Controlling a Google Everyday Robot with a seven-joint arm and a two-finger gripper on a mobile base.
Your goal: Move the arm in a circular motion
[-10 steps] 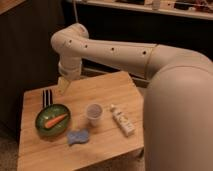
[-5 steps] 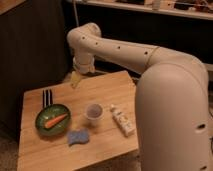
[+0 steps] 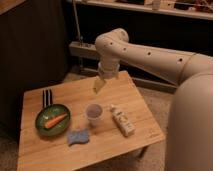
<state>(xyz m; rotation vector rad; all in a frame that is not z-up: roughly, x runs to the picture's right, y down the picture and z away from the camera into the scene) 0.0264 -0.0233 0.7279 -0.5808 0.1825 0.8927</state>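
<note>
Gripper [image 3: 99, 85]: a small pale yellowish tip at the end of the arm, pointing down and hanging over the far middle part of the table.
Gripper state: I cannot tell from where I stand whether it is wide or narrow.
Arm [image 3: 150, 56]: large, glossy white, made of thick tubes with small dark holes along it. It rises straight up from the gripper to a rounded joint. From there it stretches off to the right as I see it, joining a bulky white body at the edge of my view.
Table [image 3: 70, 95]: a low square top of light wood, directly beneath the gripper.
Cup [image 3: 94, 112]: small and pale, upright on the table, just in front of the gripper on my side.
Bottle [image 3: 122, 121]: white, lying on its side, in front of the gripper and to its right, just beside the cup.
Plate [image 3: 40, 114]: green and round, in front of the gripper and well off to its left.
Carrot [image 3: 55, 120]: orange, lying in the plate.
Utensils [image 3: 47, 97]: dark, lying side by side, left of the gripper, at the plate's far rim.
Sponge [image 3: 78, 136]: blue, flat on the table, nearer me than the cup and a little left of the gripper.
</note>
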